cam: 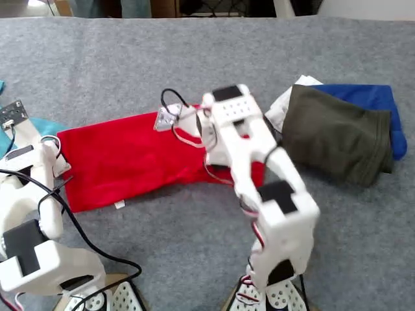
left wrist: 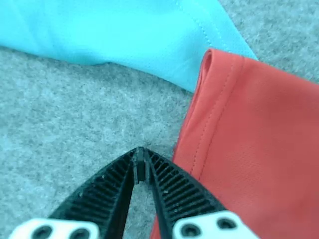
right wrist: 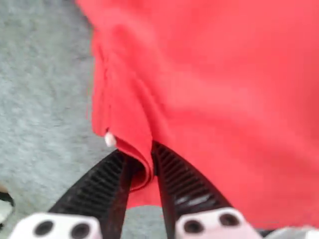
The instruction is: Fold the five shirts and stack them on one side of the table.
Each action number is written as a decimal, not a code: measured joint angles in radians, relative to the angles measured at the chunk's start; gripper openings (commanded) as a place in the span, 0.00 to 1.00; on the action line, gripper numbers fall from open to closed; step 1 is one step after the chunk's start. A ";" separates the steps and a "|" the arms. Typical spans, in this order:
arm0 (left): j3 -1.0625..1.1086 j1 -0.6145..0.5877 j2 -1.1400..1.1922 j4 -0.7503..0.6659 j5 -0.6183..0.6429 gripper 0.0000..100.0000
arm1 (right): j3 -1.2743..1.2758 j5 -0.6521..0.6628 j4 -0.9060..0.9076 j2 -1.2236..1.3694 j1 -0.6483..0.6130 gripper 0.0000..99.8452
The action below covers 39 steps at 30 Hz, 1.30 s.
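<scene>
We had a pile of folded shirts [cam: 337,133] at the right. Our right gripper [right wrist: 144,169] pinched the red shirt [cam: 130,159], our left gripper [left wrist: 141,169] sat closed and empty, and the teal shirt [left wrist: 124,30] waited.

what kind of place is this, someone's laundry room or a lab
Probably a robotics lab or workshop bench, not a laundry room. Two white robot arms with bare wiring stand at a grey cloth-covered table, and a red shirt lies spread beside a pile of folded shirts, like a folding trial.

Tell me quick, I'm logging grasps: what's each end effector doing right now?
Left end effector: closed, holding nothing.
Right end effector: closed on the red shirt.
</scene>
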 measured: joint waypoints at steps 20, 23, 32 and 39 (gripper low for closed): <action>0.000 0.000 0.000 0.000 0.000 0.03 | -0.772 0.157 0.204 0.517 -0.029 0.17; 0.000 0.000 0.000 0.000 0.000 0.03 | -0.778 0.157 0.204 0.517 -0.028 0.17; 0.000 0.000 0.000 0.000 0.000 0.03 | -0.985 0.078 0.209 0.514 0.002 0.03; 0.000 0.000 0.000 0.000 0.000 0.03 | -0.681 -0.068 0.209 0.358 -0.008 0.02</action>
